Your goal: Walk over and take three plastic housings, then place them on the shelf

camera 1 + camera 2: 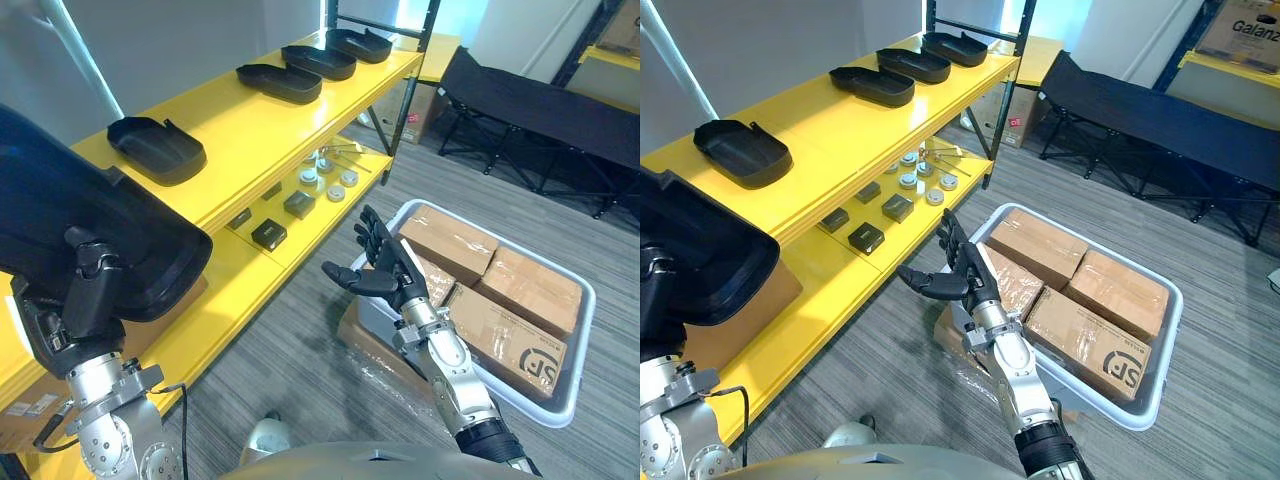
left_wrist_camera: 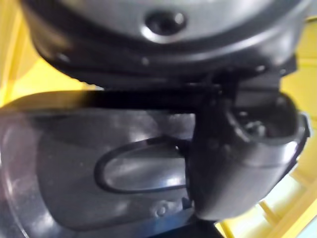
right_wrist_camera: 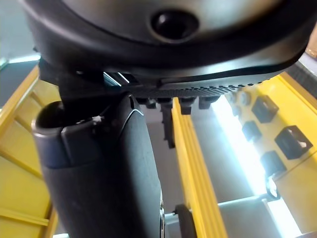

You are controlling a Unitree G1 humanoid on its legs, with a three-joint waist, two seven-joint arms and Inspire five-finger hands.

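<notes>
My left hand [image 1: 85,290] is shut on a large black plastic housing [image 1: 60,200], held tilted above the near end of the yellow shelf [image 1: 250,130]. In the left wrist view the thumb [image 2: 242,158] presses on the housing's inner face [image 2: 74,163]. Several more black housings lie in a row on the shelf top, the nearest one [image 1: 155,148] by itself and the others [image 1: 278,82] farther along. To the right of the shelf, my right hand [image 1: 390,265] hangs open over the carpet, fingers spread and holding nothing.
The lower shelf level [image 1: 300,235] carries small black boxes [image 1: 268,234] and white round parts [image 1: 335,185]. A white bin [image 1: 575,400] of cardboard boxes stands on the floor just right of my right hand. A black folding cot [image 1: 540,110] stands at the back right.
</notes>
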